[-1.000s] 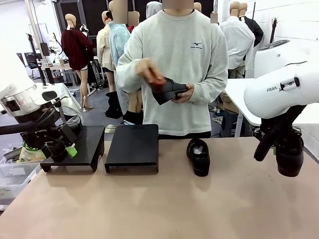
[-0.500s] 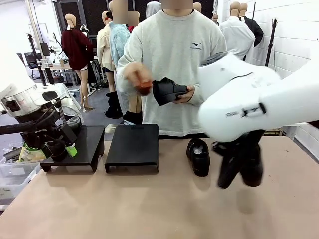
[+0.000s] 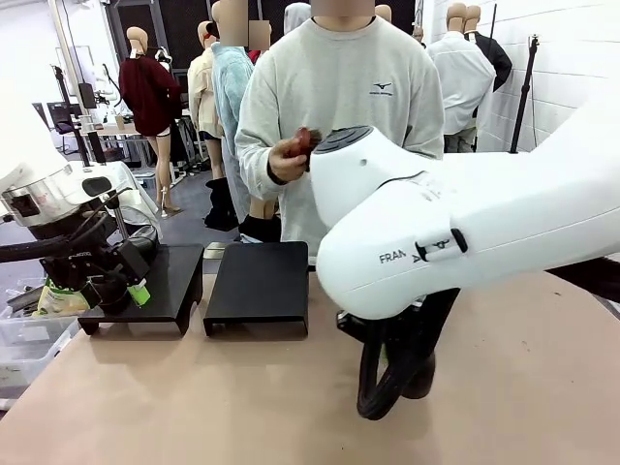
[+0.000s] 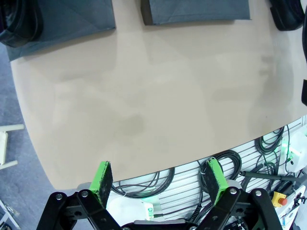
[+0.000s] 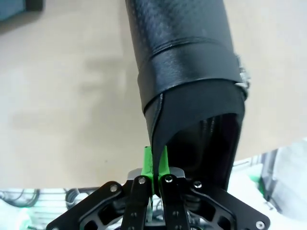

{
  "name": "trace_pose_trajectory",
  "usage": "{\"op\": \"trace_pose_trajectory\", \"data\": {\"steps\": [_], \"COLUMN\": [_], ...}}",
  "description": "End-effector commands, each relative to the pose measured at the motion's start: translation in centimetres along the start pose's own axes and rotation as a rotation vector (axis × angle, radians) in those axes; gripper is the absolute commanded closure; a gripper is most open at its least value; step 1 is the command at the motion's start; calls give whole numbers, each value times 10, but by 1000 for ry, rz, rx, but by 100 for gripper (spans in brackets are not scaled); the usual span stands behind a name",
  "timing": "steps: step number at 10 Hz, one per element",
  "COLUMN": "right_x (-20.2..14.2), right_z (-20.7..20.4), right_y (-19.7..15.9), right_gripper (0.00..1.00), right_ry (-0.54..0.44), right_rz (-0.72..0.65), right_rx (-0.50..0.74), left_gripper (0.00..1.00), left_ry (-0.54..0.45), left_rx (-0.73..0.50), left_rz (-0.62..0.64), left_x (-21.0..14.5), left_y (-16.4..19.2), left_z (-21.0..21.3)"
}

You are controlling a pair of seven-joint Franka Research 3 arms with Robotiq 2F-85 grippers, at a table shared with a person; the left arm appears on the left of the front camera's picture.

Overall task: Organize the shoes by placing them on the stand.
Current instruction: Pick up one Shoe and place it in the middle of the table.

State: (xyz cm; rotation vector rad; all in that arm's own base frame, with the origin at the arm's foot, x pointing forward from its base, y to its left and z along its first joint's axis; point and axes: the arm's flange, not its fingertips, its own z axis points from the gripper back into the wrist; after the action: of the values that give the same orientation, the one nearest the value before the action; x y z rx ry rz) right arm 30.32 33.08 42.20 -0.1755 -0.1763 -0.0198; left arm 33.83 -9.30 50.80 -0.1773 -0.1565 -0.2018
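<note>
While toe-outward, shoe rim between right gripper pads

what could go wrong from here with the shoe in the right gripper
The right gripper pinches only the thin collar edge of the shoe, so it could slip out or swing. Hanging from one edge, it may land tilted on the stand or catch its rim. The right arm also reaches across the middle in front of the person's hand, so a bump seems possible.

R fingers clamped shut (L fingers apart).
</note>
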Motion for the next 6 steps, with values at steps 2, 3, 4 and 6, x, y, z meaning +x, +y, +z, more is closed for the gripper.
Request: {"op": "trace_pose_trajectory", "data": {"steps": [2,3,4,6], "right_x": [0,0,1,3], "right_z": [6,5,1,-8], "right_y": [22,27,33,42], "right_gripper": [100,100,100,100], "right_ry": [69,82,112,158], "right_rz": [97,90,102,90], "right_rx": [90,108,125,161], "left_gripper": [0,0,0,0], "left_ry": [1,1,1,1], "left_rx": [-20,-20,-20,-20], "left_rz": [-5,-5,-5,-5], "left_x": [-1,-1,-1,-1], "left_y": [2,2,2,2], "left_z": [0,0,0,0]}}
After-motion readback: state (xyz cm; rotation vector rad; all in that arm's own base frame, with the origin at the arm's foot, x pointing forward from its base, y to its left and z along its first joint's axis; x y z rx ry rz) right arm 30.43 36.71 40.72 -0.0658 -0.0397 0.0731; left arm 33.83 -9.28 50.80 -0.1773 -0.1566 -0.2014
